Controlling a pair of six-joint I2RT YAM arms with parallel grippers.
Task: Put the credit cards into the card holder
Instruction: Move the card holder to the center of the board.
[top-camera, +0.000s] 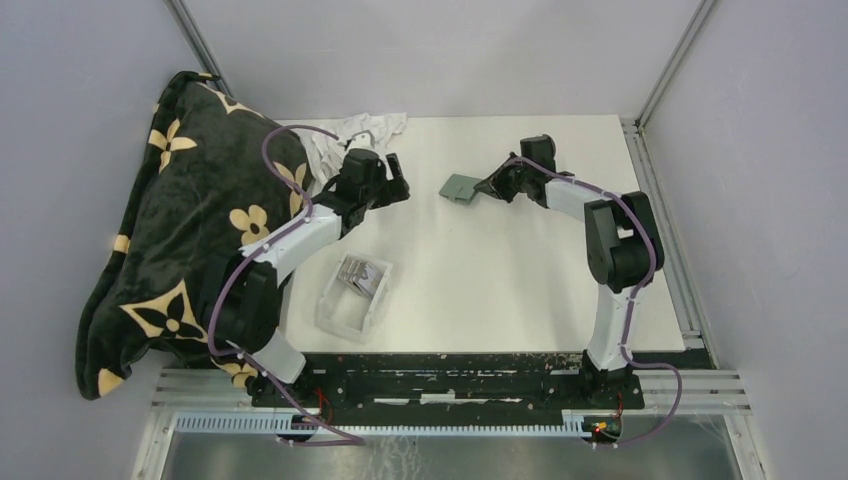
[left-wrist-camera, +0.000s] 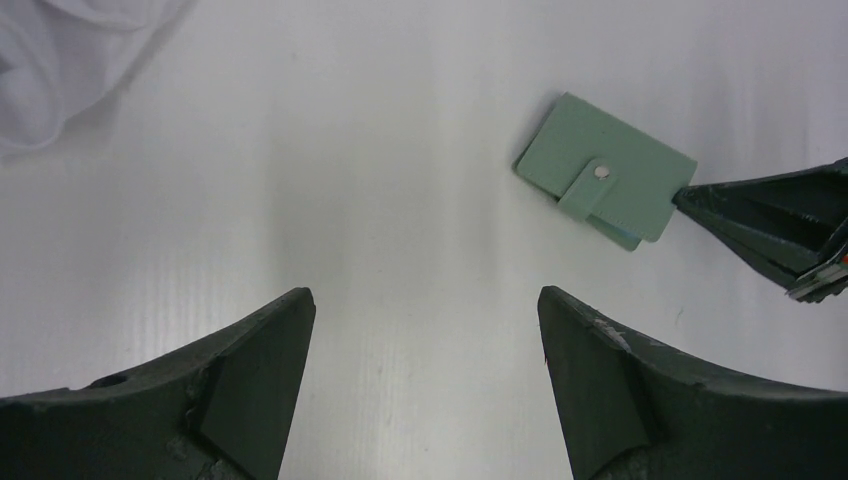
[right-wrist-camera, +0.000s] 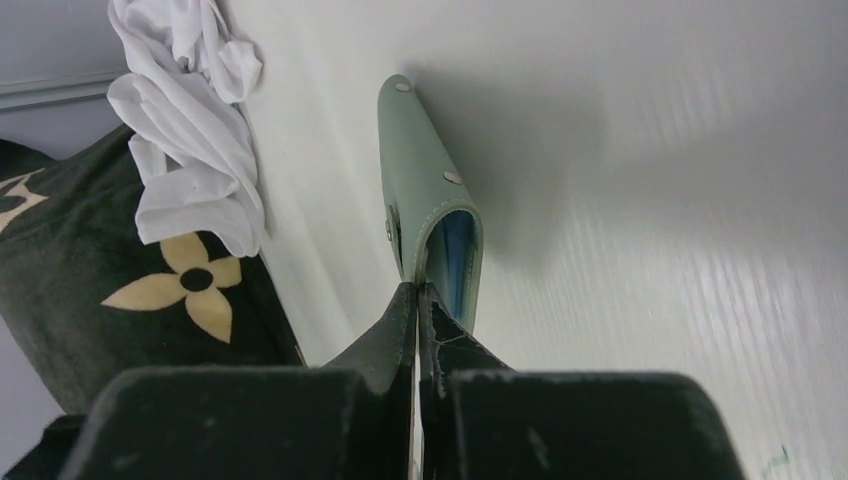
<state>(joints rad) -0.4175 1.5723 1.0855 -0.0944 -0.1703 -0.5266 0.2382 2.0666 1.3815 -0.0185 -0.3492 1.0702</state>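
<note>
R fingers (right-wrist-camera: 393, 325) closed at card holder (right-wrist-camera: 412, 165) edge, pinch unclear; L fingers (left-wrist-camera: 255, 375) apart

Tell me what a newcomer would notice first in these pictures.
A big black blanket with cream flowers is heaped over the table's left edge. At the far middle, the right claw is closed with its tips at the edge of a green card holder. Nearer the front, a clear tray holds the cards.

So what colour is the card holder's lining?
Light blue inside the card holder, best in right wrist view.
</note>
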